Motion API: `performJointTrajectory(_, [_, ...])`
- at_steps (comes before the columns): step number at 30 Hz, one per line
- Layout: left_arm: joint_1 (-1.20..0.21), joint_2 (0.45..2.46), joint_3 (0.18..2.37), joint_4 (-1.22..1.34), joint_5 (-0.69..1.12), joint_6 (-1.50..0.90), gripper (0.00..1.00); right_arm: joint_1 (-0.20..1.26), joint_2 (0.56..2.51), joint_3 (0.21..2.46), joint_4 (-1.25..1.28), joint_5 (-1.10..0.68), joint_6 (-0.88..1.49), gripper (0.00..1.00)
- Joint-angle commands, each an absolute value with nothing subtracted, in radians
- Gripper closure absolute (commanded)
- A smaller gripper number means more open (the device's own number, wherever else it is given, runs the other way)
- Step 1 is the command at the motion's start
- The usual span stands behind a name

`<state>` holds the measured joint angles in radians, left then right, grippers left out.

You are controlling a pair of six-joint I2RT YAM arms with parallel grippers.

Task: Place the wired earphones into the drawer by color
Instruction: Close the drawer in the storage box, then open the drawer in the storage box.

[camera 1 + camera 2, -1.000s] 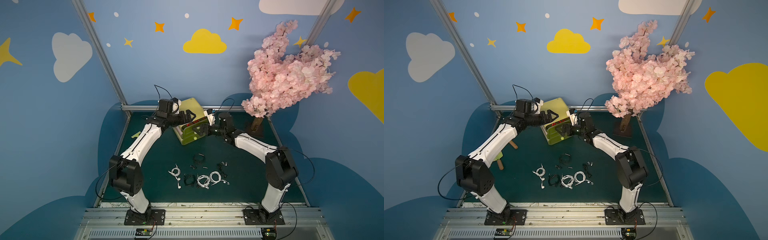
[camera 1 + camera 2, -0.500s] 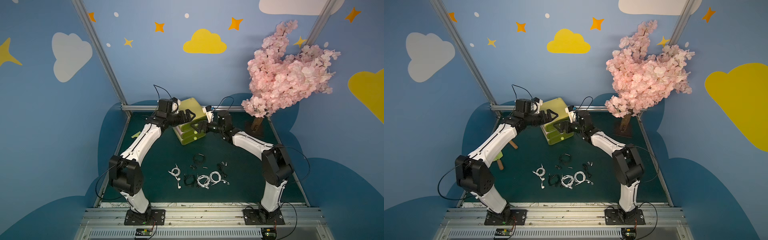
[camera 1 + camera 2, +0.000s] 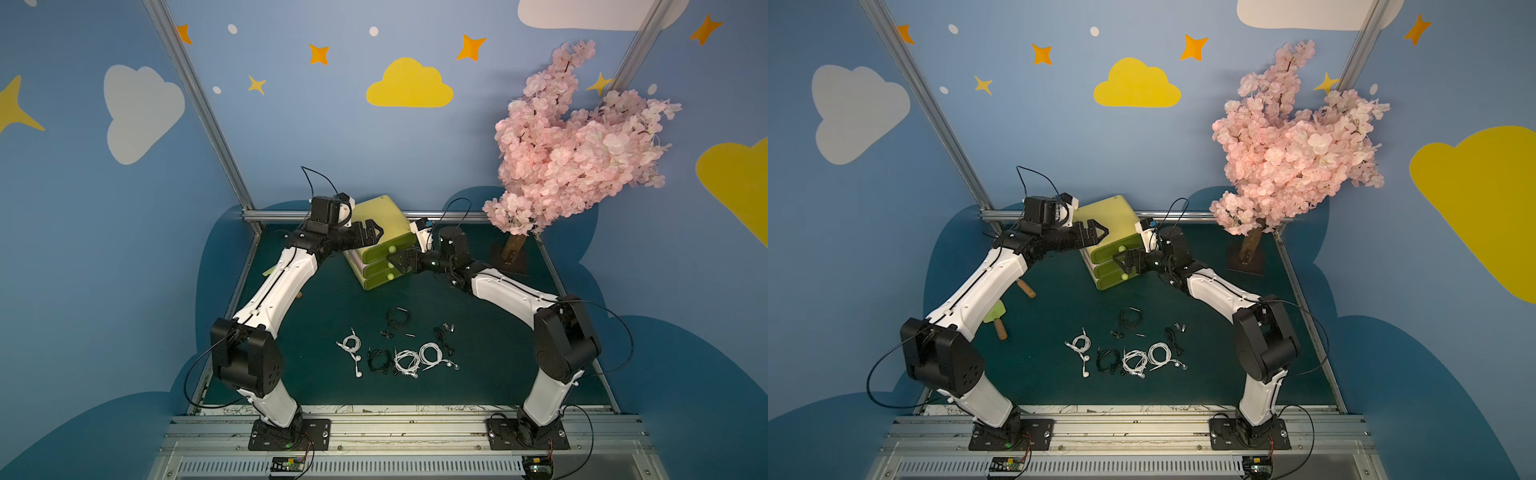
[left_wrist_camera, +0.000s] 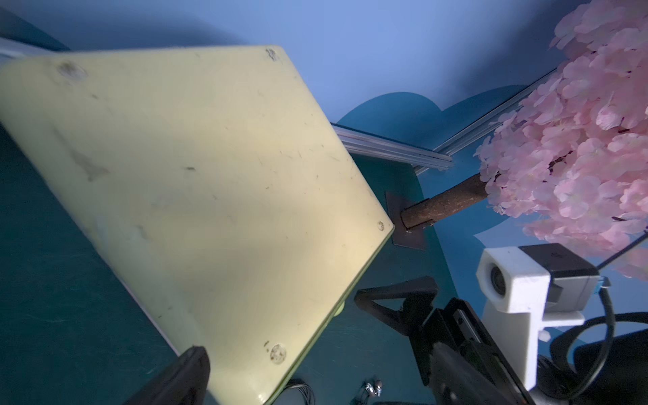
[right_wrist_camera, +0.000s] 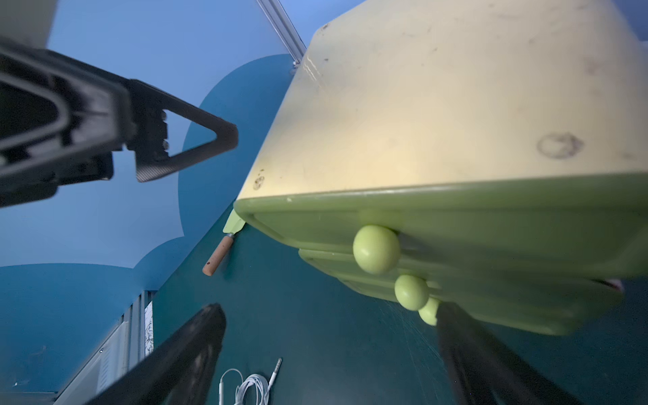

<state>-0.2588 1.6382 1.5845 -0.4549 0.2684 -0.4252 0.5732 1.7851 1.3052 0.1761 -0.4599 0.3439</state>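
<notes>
The right gripper (image 5: pixel 328 308) is spread wide and holds nothing. In the right wrist view its two dark fingers (image 5: pixel 182 357) stand far apart just in front of the chest of drawers (image 5: pixel 456 105). The three round knobs (image 5: pixel 376 249) sit between the fingers. The lowest knob is partly hidden behind one finger, and I cannot tell if it is touched. In both top views this gripper (image 3: pixel 395 262) (image 3: pixel 1121 262) points at the green drawer fronts.

The left gripper (image 3: pixel 371 232) (image 3: pixel 1094 233) is also spread open and empty. It reaches over the pale top of the chest (image 3: pixel 380 220) from the other side. In the left wrist view both fingers show, one at the edge of the lid (image 4: pixel 193 175). Whether it rests on the lid is not clear.

The earphones (image 3: pixel 406 360) lie on the dark green mat (image 3: pixel 498 374) nearer the arm bases, well apart from both grippers and the chest. Six coils show there: three white (image 3: pixel 1080 344) and three black (image 3: pixel 1108 359). One white coil (image 5: pixel 250 385) appears between the right fingers in the wrist view.

A green spatula with a wooden handle (image 3: pixel 994 318) lies under the left arm. A pink blossom tree (image 3: pixel 573 145) stands in the far corner beyond the right arm.
</notes>
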Motion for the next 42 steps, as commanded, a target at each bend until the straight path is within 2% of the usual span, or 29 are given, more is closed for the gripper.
performJointTrajectory(1, [-0.255, 1.562, 1.535, -0.474, 0.167, -0.327, 0.0, 0.577, 1.743, 1.288, 0.111, -0.425, 0.304, 0.03])
performJointTrajectory(7, [-0.256, 1.551, 1.464, -0.494, 0.083, -0.285, 0.0, 0.572, 1.78, 1.274, 0.113, -0.436, 0.347, 0.07])
performJointTrajectory(11, [-0.258, 1.56, 1.419, -0.47, 0.077, -0.275, 0.0, 0.569, 1.812, 1.272, 0.139, -0.414, 0.424, 0.14])
performJointTrajectory(20, [-0.257, 1.59, 1.402, -0.433, 0.09, -0.276, 0.0, 0.57, 1.877, 1.298, 0.153, -0.379, 0.496, 0.16])
performJointTrajectory(33, [-0.258, 1.629, 1.423, -0.443, 0.069, -0.296, 0.0, 0.572, 1.977, 1.328, 0.242, -0.342, 0.623, 0.39])
performJointTrajectory(42, [-0.258, 1.628, 1.423, -0.446, 0.056, -0.302, 0.0, 0.575, 2.014, 1.327, 0.363, -0.329, 0.71, 0.45])
